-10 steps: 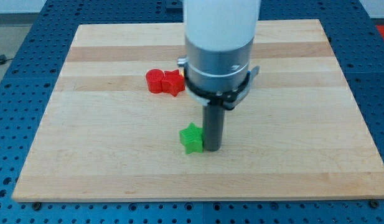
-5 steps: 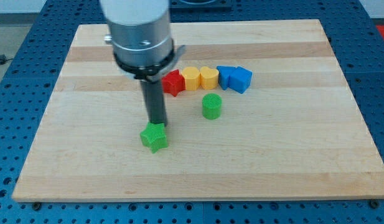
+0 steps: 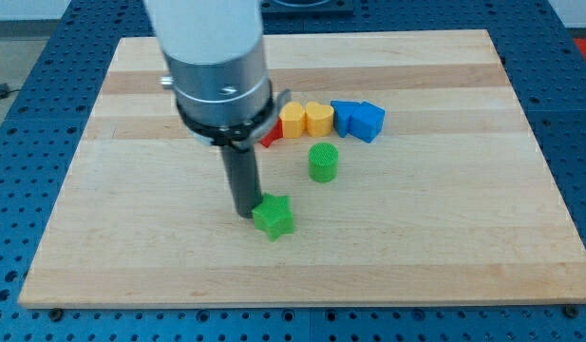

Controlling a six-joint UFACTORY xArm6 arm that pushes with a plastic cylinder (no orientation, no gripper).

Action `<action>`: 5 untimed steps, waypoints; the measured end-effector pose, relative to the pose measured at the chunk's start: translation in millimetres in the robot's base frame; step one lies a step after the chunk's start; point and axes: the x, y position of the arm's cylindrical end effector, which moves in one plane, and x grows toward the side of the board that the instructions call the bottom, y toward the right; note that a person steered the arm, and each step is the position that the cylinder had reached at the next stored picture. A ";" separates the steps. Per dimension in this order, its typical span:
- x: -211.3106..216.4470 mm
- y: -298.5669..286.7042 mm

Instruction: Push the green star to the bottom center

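Observation:
The green star (image 3: 274,216) lies on the wooden board (image 3: 444,237), a little left of the view's centre and toward the view's bottom. My tip (image 3: 244,213) is down on the board just to the view's left of the star, touching its left side. The rod rises from there into the arm's grey and white body, which hides the board behind it.
A green cylinder (image 3: 323,162) stands up and to the right of the star. Behind it runs a row: a red block (image 3: 271,133) partly hidden by the arm, two yellow blocks (image 3: 293,121) (image 3: 318,119) and two blue blocks (image 3: 347,117) (image 3: 368,122).
My tip went from the star's right side over to its upper left, then down to its left side. The star slid left, then back right and slightly down.

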 end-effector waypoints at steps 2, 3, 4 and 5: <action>13.0 23.1; -6.5 23.2; -20.3 40.0; -8.4 64.3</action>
